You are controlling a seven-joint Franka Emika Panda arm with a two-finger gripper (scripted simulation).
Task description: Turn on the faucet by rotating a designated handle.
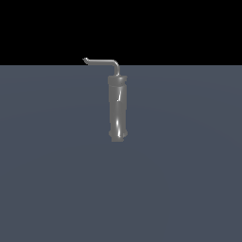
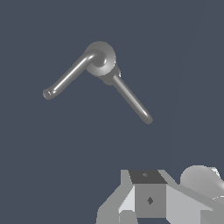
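So here's where I'm at with the faucet [image 1: 117,108] job: basically at the start, still in the approach step. Nothing is touching anything yet.

From the exterior view, the faucet stands upright on the flat grey floor [image 1: 189,179], roughly in the middle, a tall shiny metal tube with ringed ends. The handle [image 1: 101,62] is the skinny bent rod coming out of the top; it goes up a bit, then bends and runs off toward the exterior view's left, ending in a little hooked tip. My arm doesn't show up in that view at all.

My wrist view looks down on the top of the faucet [image 2: 100,57], so I see its round cap with two thin rods sticking out from it. Honestly I can't say for sure which of the two is the handle from this angle, though I'd guess the longer one with the flared tip [image 2: 68,78]. Only a bit of my gripper [image 2: 148,199] pokes into the edge of that view, well apart from the faucet. The fingers aren't really visible, so I can't tell whether it's open or closed.

Next move, as I figure it: get down and over to the handle's long arm, come in beside it near the hooked end for leverage, then push it around the faucet's upright axis. The rod is thin and glossy, so lining up carefully matters or I'll slip off.
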